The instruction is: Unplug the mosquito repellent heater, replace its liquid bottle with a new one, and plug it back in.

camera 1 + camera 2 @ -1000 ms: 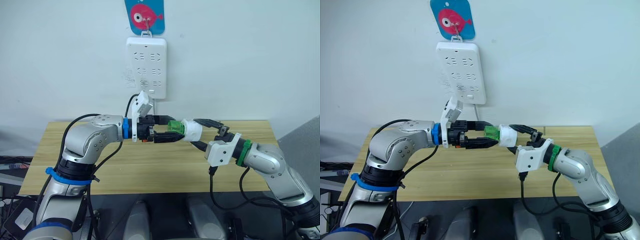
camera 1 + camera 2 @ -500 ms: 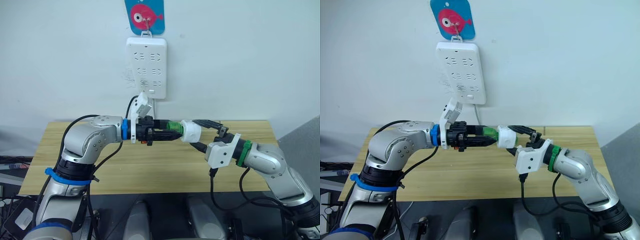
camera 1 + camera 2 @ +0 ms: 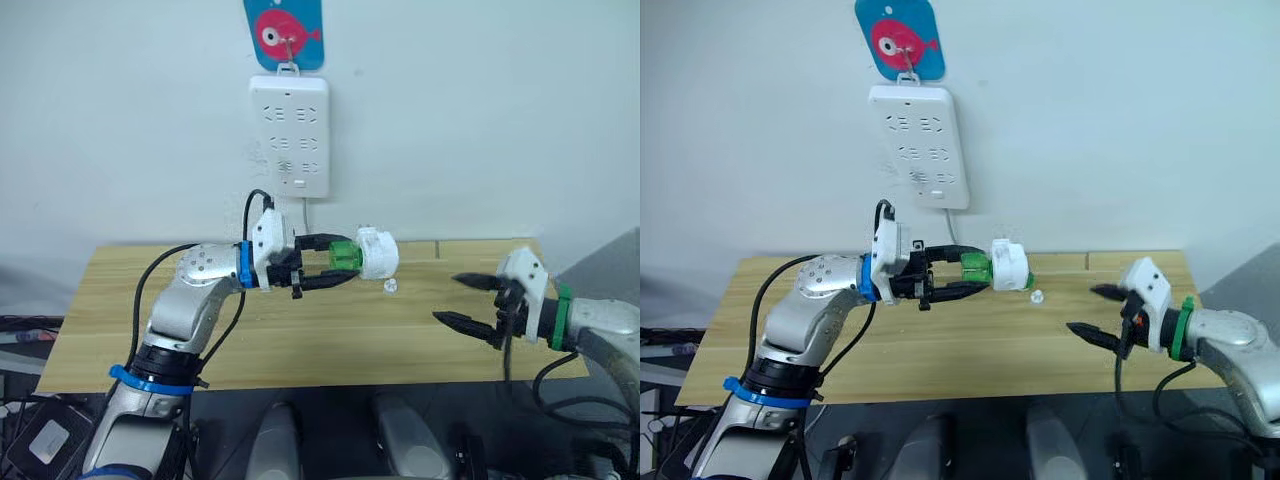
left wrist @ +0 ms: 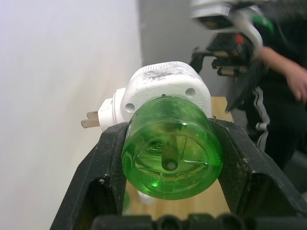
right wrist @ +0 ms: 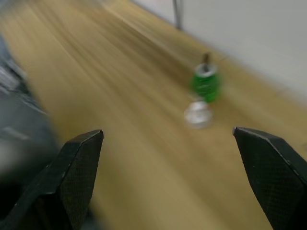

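1. My left claw is clamped on the green bottle, which sits in the mosquito repellent heater; the unit is held in the air above the table, prongs toward the wall
2. My right claw is apart, empty, well off to the side
3. Step in hand: bottle fitted (I judge), replug pending
4. Next: line the prongs up with a socket of the power strip

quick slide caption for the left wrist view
Left gripper clamps the green liquid bottle screwed into the white mosquito repellent heater.
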You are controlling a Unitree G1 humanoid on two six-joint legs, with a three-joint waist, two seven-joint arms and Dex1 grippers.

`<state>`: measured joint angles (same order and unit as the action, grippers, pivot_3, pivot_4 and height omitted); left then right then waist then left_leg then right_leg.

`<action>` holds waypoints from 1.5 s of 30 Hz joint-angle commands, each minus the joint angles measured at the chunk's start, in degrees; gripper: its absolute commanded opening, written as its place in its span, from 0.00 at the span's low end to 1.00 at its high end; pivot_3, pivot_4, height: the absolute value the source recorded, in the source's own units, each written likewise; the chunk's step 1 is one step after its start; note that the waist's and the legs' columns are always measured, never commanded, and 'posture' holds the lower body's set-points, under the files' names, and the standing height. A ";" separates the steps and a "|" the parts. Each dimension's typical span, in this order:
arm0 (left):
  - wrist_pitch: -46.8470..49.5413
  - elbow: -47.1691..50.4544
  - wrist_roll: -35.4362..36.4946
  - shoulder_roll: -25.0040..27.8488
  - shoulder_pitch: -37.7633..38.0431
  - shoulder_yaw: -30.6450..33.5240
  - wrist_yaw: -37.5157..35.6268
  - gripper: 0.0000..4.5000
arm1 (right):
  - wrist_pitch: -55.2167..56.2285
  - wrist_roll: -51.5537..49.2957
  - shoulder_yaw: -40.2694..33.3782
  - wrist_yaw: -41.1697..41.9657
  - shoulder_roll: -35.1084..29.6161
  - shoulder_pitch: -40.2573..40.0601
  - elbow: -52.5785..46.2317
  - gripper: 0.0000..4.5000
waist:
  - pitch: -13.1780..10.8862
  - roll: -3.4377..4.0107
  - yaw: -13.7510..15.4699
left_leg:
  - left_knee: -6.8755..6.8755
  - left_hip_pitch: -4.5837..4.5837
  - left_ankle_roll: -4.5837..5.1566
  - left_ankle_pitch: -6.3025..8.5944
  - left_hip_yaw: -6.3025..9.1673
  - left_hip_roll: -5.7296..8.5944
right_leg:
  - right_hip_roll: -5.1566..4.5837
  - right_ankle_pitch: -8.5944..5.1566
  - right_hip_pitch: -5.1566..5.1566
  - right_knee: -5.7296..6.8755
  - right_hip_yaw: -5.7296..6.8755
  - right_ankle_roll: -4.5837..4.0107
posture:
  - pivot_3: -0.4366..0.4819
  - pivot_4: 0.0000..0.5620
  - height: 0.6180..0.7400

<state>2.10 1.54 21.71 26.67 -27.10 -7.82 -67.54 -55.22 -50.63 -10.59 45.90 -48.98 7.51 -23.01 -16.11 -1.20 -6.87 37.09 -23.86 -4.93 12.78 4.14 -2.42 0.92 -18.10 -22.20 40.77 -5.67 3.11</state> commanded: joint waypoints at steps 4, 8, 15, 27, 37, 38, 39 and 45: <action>-16.91 -3.43 -2.13 -1.22 1.86 0.42 -3.57 0.50 | -19.09 -32.20 -7.81 -11.43 -0.62 10.33 8.21 1.00 | 0.00 0.00 0.20 | -0.03 -0.05 0.03 0.01 0.01 0.04 | 0.01 0.00 -0.02 -0.07 0.01 0.00 | 0.27 0.42 0.91; -19.18 -2.61 -0.81 -0.97 3.54 -0.81 -6.25 0.50 | -19.36 -41.17 -8.20 -17.38 -1.54 16.55 11.72 0.87 | 0.00 0.00 0.24 | -0.02 -0.16 0.04 0.01 0.00 0.08 | -0.02 -0.01 -0.06 -0.19 -0.01 0.01 | 0.27 0.43 0.91; -20.82 -0.69 0.76 -2.61 4.09 -2.10 -8.44 0.50 | -16.19 -49.30 -0.76 -26.83 2.53 25.35 11.11 0.31 | 0.00 0.00 -0.04 | -0.04 -0.16 0.04 0.01 0.04 -0.01 | 0.04 -0.01 -0.09 -0.18 0.05 0.01 | 0.25 0.43 0.91; -23.37 2.04 1.28 -4.77 3.35 -2.57 -8.01 0.50 | -16.82 -49.93 6.35 -28.24 6.12 28.11 14.79 0.00 | 0.00 0.00 -0.25 | -0.06 -0.23 0.04 0.01 0.06 -0.02 | 0.03 -0.01 -0.12 -0.24 0.09 0.01 | 0.27 0.42 0.91; -26.39 3.44 1.12 -5.79 3.14 -3.30 -7.39 0.50 | -20.36 -46.33 9.69 -27.36 6.06 29.24 18.66 0.00 | 0.00 0.00 -0.22 | -0.05 -0.23 0.04 0.01 0.07 -0.02 | 0.04 -0.01 -0.12 -0.25 0.09 0.01 | 0.28 0.41 0.91; -26.72 3.41 1.01 -5.92 3.06 -3.28 -7.31 0.50 | -20.71 -46.26 9.82 -27.48 6.09 29.37 19.20 0.00 | 0.00 0.00 -0.22 | -0.06 -0.23 0.05 0.01 0.07 -0.02 | 0.04 -0.01 -0.12 -0.25 0.09 0.01 | 0.28 0.41 0.91; -26.79 3.42 0.91 -6.02 2.99 -3.27 -7.18 0.50 | -21.10 -46.17 10.01 -27.60 6.08 29.47 19.72 0.00 | 0.00 0.00 -0.22 | -0.06 -0.24 0.05 0.01 0.07 -0.02 | 0.04 -0.01 -0.12 -0.26 0.09 0.01 | 0.28 0.41 0.91; -26.87 3.73 0.43 -6.62 2.22 -3.03 -6.26 0.50 | -22.98 -44.89 11.01 -27.79 6.13 29.16 20.90 0.00 | 0.00 0.00 -0.07 | -0.09 -0.26 0.05 0.01 0.07 -0.02 | 0.04 -0.01 -0.12 -0.32 0.09 0.01 | 0.29 0.42 0.91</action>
<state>-22.75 1.44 19.88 21.17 -23.20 -11.57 -75.78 -76.36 -97.16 -0.87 18.76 -42.62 37.16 -1.99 -16.11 -1.20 -6.94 37.00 -24.12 -4.89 12.80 4.21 -2.44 0.96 -18.11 -22.33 40.46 -5.58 3.12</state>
